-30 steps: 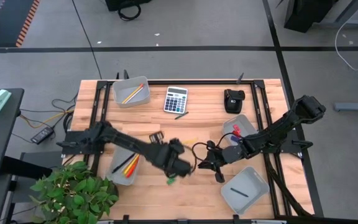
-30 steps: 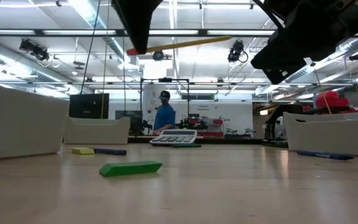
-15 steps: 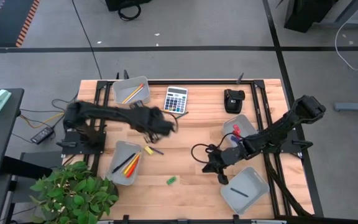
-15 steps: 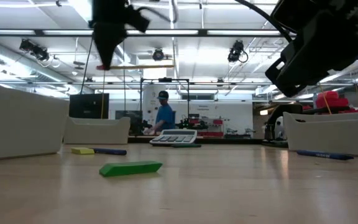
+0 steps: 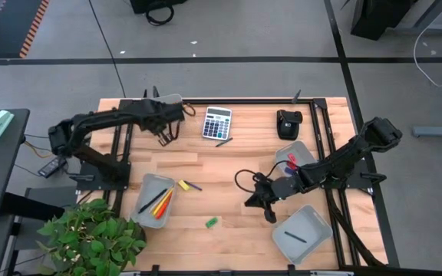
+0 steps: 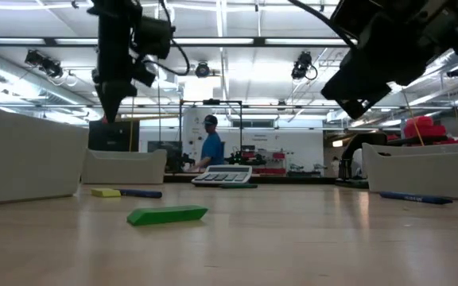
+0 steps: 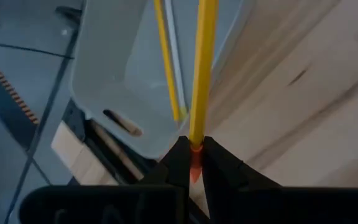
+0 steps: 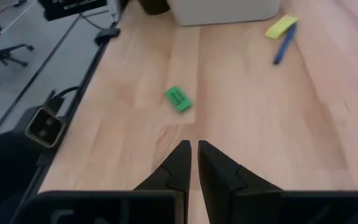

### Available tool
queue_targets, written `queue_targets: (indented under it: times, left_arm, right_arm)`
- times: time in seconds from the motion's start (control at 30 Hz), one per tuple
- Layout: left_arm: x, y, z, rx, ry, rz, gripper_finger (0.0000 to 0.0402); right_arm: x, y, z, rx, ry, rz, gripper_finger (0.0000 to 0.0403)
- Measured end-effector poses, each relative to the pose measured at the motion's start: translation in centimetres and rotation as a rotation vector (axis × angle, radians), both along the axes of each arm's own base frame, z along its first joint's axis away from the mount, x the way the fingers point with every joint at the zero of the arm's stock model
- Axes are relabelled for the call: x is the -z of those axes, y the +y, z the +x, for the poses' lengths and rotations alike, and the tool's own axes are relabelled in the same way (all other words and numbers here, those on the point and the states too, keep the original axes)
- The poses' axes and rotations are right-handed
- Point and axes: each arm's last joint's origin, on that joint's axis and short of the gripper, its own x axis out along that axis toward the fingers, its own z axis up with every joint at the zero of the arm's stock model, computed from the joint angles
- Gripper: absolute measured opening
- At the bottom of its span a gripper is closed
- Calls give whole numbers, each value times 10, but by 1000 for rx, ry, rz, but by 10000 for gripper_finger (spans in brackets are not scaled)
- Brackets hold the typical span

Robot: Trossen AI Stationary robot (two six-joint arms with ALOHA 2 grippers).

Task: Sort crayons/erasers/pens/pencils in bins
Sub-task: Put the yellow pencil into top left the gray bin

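At the upper left of the high view, the left pincer has swung up from mid-worktop in the last second and now hangs by the pencil bin, clamped on a yellow pencil whose free end reaches over that bin. Releasing it looks like the next step. The right pincer has barely shifted, fingers together and empty, right of centre. Left on the worktop: a green eraser, a yellow eraser touching a blue pen, a dark pen by the calculator and another blue pen by a right-hand bin.
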Motion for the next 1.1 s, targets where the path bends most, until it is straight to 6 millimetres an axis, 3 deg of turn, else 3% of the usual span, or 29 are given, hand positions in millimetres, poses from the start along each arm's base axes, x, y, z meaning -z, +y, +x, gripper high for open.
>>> queue_targets:
  times: [0.4,0.63,0.83,1.1]
  left_arm:
    - [13,60,-36,-19,21,-47,32]
    - [17,76,-46,-1,-52,-87,41]
    - [31,79,-47,18,-11,-124,36]
    - [44,86,-45,-69,-3,-143,98]
  right_arm:
    - [-1,-15,6,67,-32,-57,38]
    - [-1,-32,11,157,-49,-160,38]
    - [-1,-44,14,232,-34,-115,38]
    - [0,-47,14,277,-22,-56,38]
